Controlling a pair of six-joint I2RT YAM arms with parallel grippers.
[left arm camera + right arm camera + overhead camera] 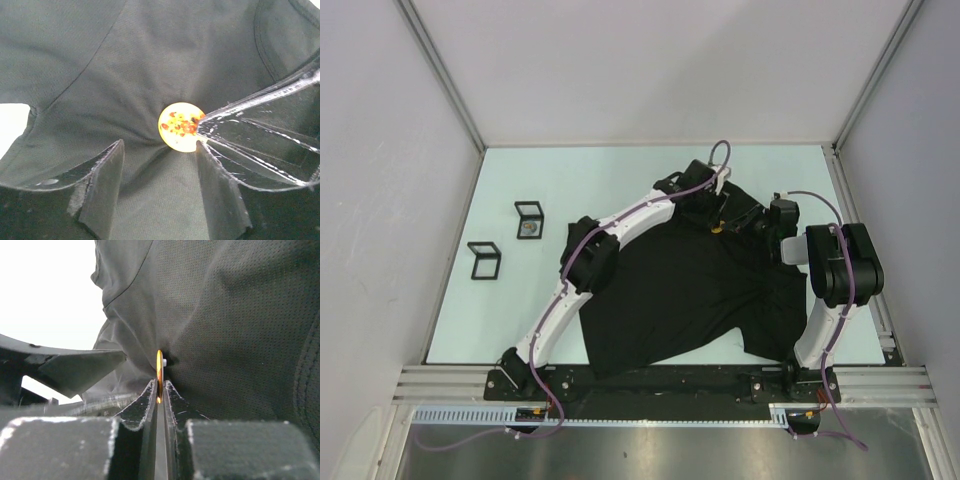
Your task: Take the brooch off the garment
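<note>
The black T-shirt garment (pixel 670 290) lies spread on the table. A round yellow brooch with orange-red specks (pixel 717 228) sits near its collar, and the cloth puckers around it. My right gripper (pixel 752 226) is shut on the brooch's rim; the right wrist view shows the brooch edge-on (pixel 159 367) between the closed fingertips of that gripper (pixel 159 390). My left gripper (pixel 160 145) is open, its fingers standing apart on the cloth (pixel 150 60) just beside the brooch (pixel 181 127). In the top view the left gripper (pixel 705 205) is right next to the brooch.
Two small black-framed boxes (pixel 529 220) (pixel 484 260) stand on the pale table at the left. Grey walls close in the table at the back and sides. The right arm's base stands at the shirt's right hem (pixel 790 330).
</note>
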